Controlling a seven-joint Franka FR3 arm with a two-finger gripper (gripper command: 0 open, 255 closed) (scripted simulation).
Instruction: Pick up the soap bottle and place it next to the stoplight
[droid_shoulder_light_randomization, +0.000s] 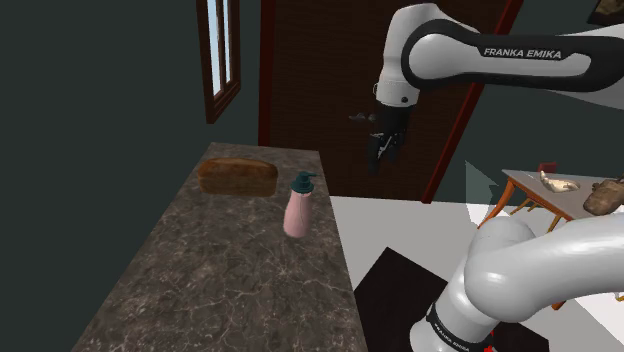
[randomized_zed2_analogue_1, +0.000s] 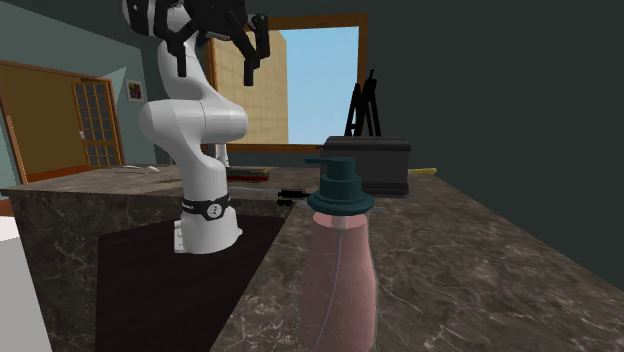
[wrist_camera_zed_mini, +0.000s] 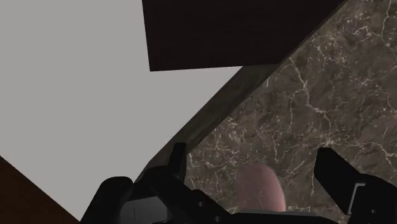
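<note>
Shoulder view: pincer (droid_shoulder_light_randomization: 383, 152) hangs spread wide, seemingly above the pink soap bottle (droid_shoulder_light_randomization: 297, 210).

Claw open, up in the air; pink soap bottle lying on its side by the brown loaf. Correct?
No: the soap bottle stands upright, pump on top, per the shoulder view. Open claw in the air, brown loaf beside the bottle: right.

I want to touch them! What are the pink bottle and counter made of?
The soap bottle looks like smooth, slightly see-through pink plastic, though it could be glass. The counter looks like polished dark stone, maybe marble, given its pale veins.
</note>
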